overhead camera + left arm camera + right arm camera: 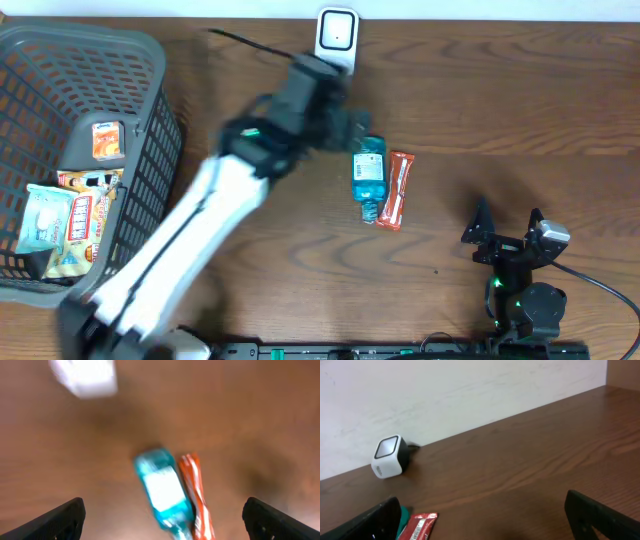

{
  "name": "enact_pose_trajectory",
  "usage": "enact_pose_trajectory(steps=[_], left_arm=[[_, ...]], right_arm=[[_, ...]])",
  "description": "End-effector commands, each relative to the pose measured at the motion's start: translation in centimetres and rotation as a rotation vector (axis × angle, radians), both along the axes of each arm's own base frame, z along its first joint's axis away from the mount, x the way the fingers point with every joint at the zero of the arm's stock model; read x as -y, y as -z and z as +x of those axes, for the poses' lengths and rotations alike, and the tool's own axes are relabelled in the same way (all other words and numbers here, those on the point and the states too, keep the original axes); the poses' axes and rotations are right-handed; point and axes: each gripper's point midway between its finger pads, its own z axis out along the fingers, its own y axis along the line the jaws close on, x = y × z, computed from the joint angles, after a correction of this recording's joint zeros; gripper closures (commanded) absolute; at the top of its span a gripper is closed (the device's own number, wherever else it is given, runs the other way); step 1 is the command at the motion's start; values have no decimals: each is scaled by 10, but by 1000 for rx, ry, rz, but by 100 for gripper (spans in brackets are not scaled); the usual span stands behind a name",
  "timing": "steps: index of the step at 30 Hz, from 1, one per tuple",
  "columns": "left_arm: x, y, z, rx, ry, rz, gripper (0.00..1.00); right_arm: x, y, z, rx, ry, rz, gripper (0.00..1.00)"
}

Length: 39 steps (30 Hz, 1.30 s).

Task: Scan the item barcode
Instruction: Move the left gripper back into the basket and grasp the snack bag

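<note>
A teal bottle-like item (369, 172) lies on the wooden table, with a red packet (397, 190) touching its right side. The white barcode scanner (336, 34) stands at the table's far edge. My left gripper (352, 125) hovers just behind the teal item, blurred by motion. In the left wrist view this gripper (165, 512) is open, and the teal item (162, 490) and red packet (195, 495) lie on the table below it, held by nothing. My right gripper (508, 222) rests open at the front right, empty.
A grey plastic basket (150, 60) with several snack packets stands at the left. From the right wrist I see the scanner (389, 456) against the white wall and the red packet (419, 525) at the lower left.
</note>
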Motion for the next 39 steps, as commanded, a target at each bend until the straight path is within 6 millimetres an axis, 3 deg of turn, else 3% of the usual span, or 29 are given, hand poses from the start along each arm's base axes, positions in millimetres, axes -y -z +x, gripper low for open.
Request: enact_pose_trajectory(steps=[1,4,7,9,12,15,17,21,31,36,39], left_arm=[[-87,-80,8,237,-247,63,2],[-171,-118,-5,320,-498,82,2],[-254,-126,-30,300,-818,55,2],[-304,-115,-53,233,-1047,11,2],[-365,-83,-93,89,-1375,-66,2],[-401,-48,-129,-49,-1646,-132,2],[-416,-23,-148,-149,-1768,-152,2],[-430,14,-154,-294,-1785,-97,2],[-444,118,-133,-575,-1356,277,2],[-425,178,-120,-650,-1103,260,2],[-419,202,-123,-685,-1040,270,2]], right_arm=[[-1,1,0,1,-5,3,1],[-1,1,0,1,-5,3,1],[-1,1,0,1,-5,3,1],[-1,1,0,1,-5,3,1],[-1,1,0,1,-5,3,1],[-1,1,0,1,-5,3,1],[-1,1,0,1,-5,3,1],[-1,1,0,1,-5,3,1],[-1,1,0,1,-5,3,1],[-1,1,0,1,-5,3,1],[-1,1,0,1,-5,3,1]])
